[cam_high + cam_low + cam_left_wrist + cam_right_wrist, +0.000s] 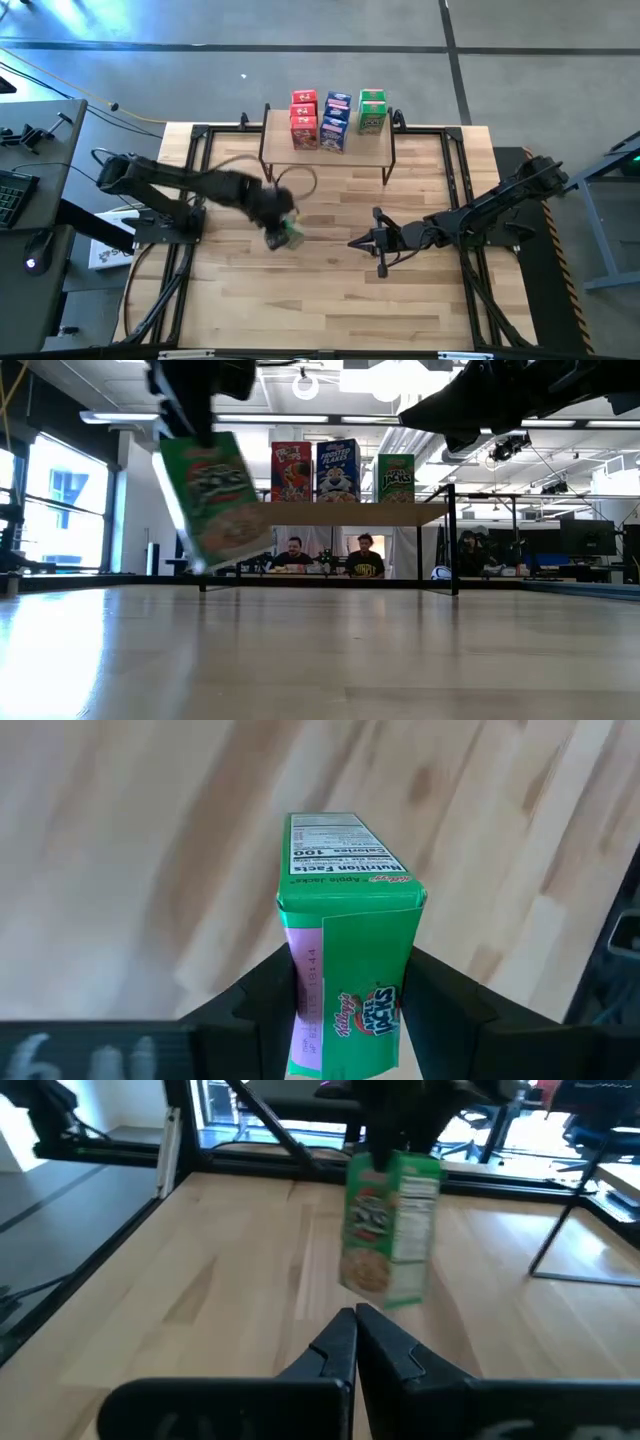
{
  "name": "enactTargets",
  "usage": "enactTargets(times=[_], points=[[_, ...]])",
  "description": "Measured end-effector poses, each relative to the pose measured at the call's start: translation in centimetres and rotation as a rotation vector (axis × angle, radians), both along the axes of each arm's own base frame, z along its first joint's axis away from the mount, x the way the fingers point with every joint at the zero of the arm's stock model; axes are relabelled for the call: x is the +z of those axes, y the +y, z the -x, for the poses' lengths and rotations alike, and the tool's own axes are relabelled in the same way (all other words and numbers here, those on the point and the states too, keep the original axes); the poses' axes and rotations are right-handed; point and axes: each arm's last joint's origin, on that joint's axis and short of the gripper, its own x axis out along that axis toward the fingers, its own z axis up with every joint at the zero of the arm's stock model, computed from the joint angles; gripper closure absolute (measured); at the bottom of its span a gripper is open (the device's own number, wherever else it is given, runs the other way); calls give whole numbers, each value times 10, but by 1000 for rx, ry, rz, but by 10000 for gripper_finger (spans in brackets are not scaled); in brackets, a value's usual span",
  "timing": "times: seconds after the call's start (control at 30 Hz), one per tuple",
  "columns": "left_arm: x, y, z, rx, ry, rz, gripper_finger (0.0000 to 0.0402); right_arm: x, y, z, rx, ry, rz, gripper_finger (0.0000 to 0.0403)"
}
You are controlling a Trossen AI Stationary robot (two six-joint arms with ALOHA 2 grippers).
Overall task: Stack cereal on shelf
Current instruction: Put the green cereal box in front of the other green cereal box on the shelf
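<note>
While a small green printed cardboard cereal box (291,231) hangs tilted and clear of the tabletop, the left gripper (345,1010) clamps it between two dark fingers (262,1003), jaws part-way apart and pressed to the box's broad front and back. In the low view the box (215,497) leans with its top toward the camera's left, its base above the boards.

Behind it stands the small shelf (328,152), a light wooden board on thin black metal legs, near the far edge of the table. From above, its top shows red boxes (304,118) in a column at the left, blue boxes (335,120) in the middle and green boxes (372,111) at the right; three red, three blue and two green can be made out, though the exact count is hard to tell. Counting the held one, three green boxes show.

The right gripper (354,242) is held still above the table's middle, well apart from the shelf, its fingers (340,1352) pressed together on nothing.

The surface is a pale slatted wooden tabletop (330,300) framed by black rails. Beyond it lies a bright workshop with large windows, ceiling lights and monitors, where two seated people (330,555) are visible under the shelf.
</note>
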Motion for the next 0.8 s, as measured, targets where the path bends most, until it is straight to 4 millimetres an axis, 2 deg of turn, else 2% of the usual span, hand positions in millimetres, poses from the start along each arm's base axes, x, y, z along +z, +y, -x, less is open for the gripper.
enactTargets(times=[0.13,0.27,0.47,0.8], points=[[3,30,-10,-30,-68,-22,255,2,0,1,-4,-6,-1,403],[15,48,-24,-84,-104,-79,255,2,0,1,-4,-5,-1,403],[22,60,-47,-198,-76,-142,255,1,0,1,-4,2,1,403],[-2,64,-84,-342,52,-158,255,1,0,1,-1,9,0,403]])
